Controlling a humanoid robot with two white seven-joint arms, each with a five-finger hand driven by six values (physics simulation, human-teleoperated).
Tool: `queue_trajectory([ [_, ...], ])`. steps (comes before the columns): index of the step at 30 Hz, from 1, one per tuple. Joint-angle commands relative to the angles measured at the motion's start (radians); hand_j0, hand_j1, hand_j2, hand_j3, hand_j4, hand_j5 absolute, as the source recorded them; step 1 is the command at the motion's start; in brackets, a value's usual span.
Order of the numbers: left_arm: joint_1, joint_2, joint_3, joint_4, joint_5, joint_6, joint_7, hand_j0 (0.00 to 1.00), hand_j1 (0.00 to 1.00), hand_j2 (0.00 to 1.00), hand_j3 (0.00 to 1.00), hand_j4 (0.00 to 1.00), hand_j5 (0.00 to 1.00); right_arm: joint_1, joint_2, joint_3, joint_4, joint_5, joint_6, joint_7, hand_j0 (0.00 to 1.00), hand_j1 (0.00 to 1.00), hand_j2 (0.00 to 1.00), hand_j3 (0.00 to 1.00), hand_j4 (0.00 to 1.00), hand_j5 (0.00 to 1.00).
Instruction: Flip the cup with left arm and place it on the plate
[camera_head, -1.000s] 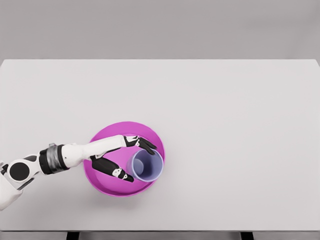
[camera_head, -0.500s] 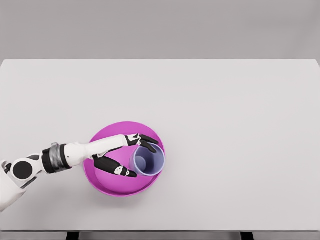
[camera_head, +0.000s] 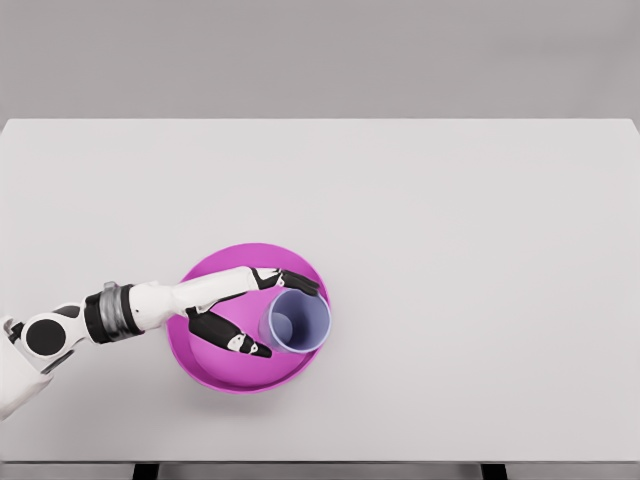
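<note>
A pale lilac cup stands upright, mouth up, on the right part of the magenta plate. My left hand reaches in from the lower left over the plate. Its fingers lie spread along the cup's far side and the thumb points at its near left side. The hand brackets the cup loosely and looks open, with a thin gap at the thumb. My right arm is out of view.
The plate sits on a wide white table, left of centre and close to the front edge. Nothing else stands on the table.
The cup has shifted slightly up and right, then settled upright on the plate. The fingers have spread wider around it and the thumb has eased back a little.
</note>
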Motion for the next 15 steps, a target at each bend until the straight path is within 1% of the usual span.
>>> queue_trajectory([
  [1,0.0,0.0,0.0,0.003,0.003,0.001,0.0,0.89,0.89,0.89,0.89,0.89,0.89,0.0,0.0,0.0,0.0,0.0,0.0,-0.001,1.0,1.0,1.0,1.0,1.0,1.0],
  [15,-0.018,-0.013,0.0,0.042,0.0,0.001,0.002,0.92,0.92,0.92,0.92,0.92,0.92,0.0,0.0,0.0,0.0,0.0,0.0,0.0,1.0,1.0,1.0,1.0,1.0,1.0],
])
